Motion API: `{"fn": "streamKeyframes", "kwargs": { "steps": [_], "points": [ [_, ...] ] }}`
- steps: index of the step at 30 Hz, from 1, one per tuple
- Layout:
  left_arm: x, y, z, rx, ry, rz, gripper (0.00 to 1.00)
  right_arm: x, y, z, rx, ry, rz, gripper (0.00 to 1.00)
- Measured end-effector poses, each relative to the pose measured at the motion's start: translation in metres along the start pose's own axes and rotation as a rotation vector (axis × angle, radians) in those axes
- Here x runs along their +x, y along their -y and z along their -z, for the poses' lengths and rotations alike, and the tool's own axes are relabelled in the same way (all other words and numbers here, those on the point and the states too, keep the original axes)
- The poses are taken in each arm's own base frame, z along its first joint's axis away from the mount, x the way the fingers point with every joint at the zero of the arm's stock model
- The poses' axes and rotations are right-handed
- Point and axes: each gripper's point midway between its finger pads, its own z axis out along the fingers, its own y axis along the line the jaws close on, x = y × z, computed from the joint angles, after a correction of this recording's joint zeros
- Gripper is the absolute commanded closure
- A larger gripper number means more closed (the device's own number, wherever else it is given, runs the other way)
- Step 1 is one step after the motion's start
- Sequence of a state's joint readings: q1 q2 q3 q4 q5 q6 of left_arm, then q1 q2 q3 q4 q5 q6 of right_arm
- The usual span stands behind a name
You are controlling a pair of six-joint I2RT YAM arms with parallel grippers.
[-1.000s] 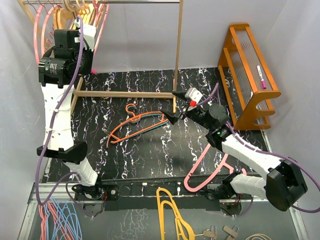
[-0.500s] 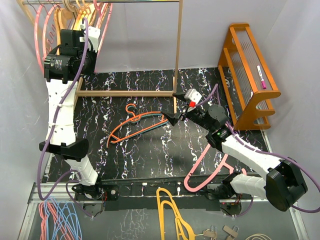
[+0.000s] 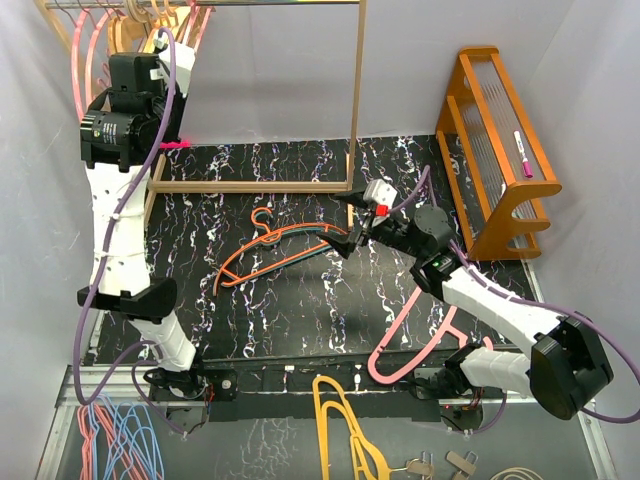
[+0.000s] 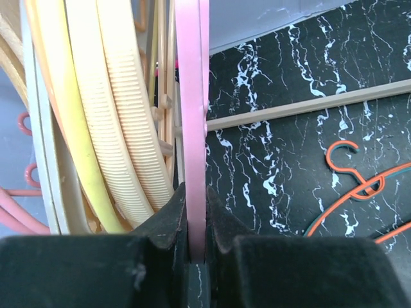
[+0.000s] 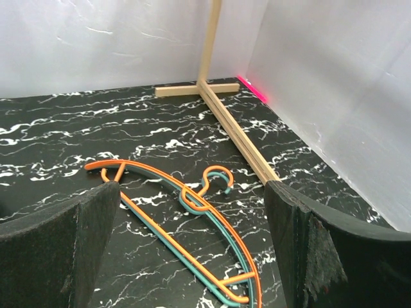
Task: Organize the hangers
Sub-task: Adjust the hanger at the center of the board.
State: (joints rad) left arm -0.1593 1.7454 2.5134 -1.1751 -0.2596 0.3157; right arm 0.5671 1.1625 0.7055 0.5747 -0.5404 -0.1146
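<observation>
Since 1 second ago the left claw [image 4: 196, 192] has edged up toward the rail [image 3: 280, 3], and the right claw [image 5: 191, 192] has shifted slightly. Left claw pinches a pink hanger [image 4: 191, 96] rising straight ahead, ribbed cream hangers [image 4: 128, 128] just left. Right claw is spread, orange hanger [image 5: 148, 172] and teal hanger [image 5: 228, 247] lying below between its fingers. Best to seat the pink hook fully over the rail before loosening.
</observation>
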Motion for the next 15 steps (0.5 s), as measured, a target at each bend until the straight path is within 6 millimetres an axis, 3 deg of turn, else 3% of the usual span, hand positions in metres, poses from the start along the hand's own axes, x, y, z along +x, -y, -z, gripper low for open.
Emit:
{"fn": "streamKeyframes", "kwargs": {
  "steps": [8, 10, 15],
  "points": [
    [0.005, 0.002, -0.012, 0.001, -0.041, -0.024, 1.00, 0.002, -0.009, -0.005, -0.069, -0.006, -0.017, 0.02],
    [0.010, 0.005, -0.015, 0.011, -0.063, -0.030, 1.00, 0.002, -0.001, -0.006, -0.025, -0.007, 0.010, 0.02],
    [0.013, 0.007, -0.015, 0.019, -0.075, -0.027, 1.00, -0.008, 0.043, -0.001, 0.206, 0.015, 0.102, 0.02]
  ]
}}
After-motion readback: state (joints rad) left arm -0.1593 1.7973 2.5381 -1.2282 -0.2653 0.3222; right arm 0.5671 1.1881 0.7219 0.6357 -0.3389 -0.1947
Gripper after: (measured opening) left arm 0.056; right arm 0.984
